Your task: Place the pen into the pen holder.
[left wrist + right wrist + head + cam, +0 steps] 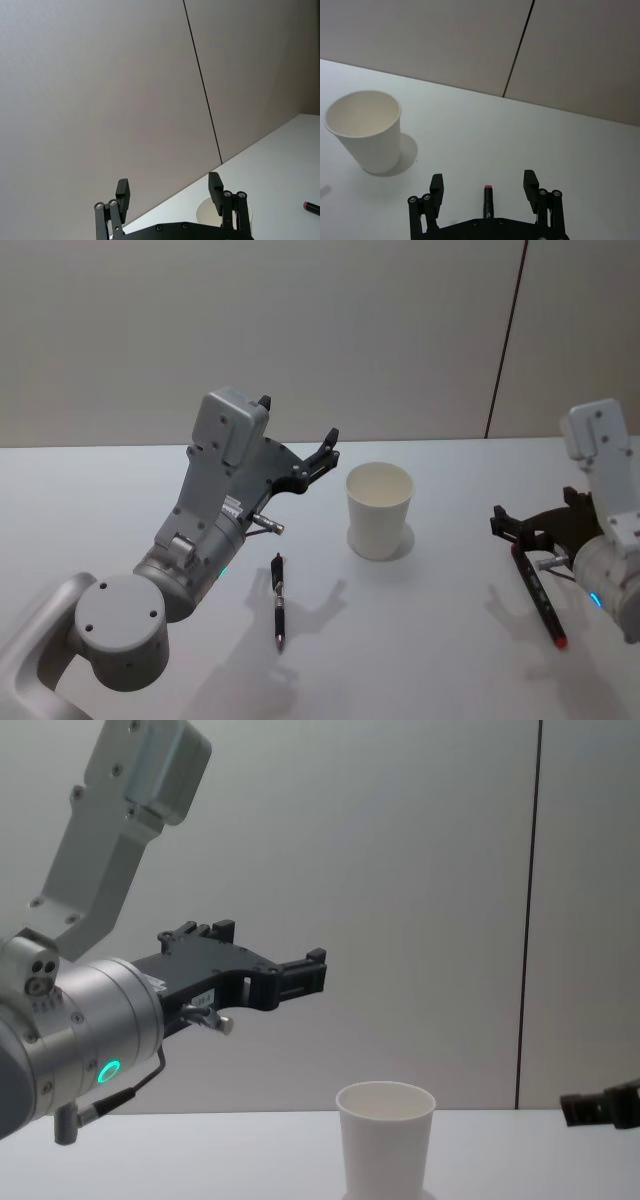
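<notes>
On the white table (100,500), between the two arms, we are seeing the paper cup (379,510) standing upright and empty. It is white and tapered, with a rolled rim. The right gripper (483,179) is hovering low over the red-ended pen (488,199), its fingers spread to either side and gripping nothing. A second, black pen (279,602) is lying nearer the left arm. The left gripper (169,185) is hanging raised above the table, left of the cup, its fingers likewise released. We are judging the cup the weak point: it is looking light, so a pen knocking its rim or wall could be tipping it over. The red-ended pen is lying flat and slim, so fingers closing off-centre could be letting it swing or slip.
</notes>
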Action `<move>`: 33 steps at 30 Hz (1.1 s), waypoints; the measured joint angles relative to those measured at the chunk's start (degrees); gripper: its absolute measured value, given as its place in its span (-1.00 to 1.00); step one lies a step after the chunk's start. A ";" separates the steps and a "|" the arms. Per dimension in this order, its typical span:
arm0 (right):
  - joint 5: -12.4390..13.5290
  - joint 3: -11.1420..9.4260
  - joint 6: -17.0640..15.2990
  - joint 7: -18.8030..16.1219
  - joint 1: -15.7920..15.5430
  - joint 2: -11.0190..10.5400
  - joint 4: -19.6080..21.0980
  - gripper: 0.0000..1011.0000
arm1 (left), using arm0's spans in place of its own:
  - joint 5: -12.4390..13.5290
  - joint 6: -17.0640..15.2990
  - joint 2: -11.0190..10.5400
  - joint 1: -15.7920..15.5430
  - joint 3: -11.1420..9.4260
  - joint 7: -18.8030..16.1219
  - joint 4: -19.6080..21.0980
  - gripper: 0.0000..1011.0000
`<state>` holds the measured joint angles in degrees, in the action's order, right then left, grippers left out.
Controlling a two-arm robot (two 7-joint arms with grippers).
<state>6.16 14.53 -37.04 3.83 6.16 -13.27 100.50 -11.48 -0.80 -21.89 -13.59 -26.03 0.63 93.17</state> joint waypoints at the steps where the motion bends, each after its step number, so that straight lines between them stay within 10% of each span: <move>1: -0.23 -0.10 -1.01 0.14 0.54 0.32 -0.63 0.98 | 0.00 0.00 0.00 0.00 0.00 0.00 0.00 0.98; 33: 3.38 -3.38 -12.47 3.41 9.32 6.31 -13.71 0.98 | 0.00 0.00 0.00 0.00 0.00 0.00 0.00 0.98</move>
<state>9.54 11.15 -49.51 7.24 15.48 -6.96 86.78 -11.48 -0.80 -21.89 -13.59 -26.03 0.63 93.17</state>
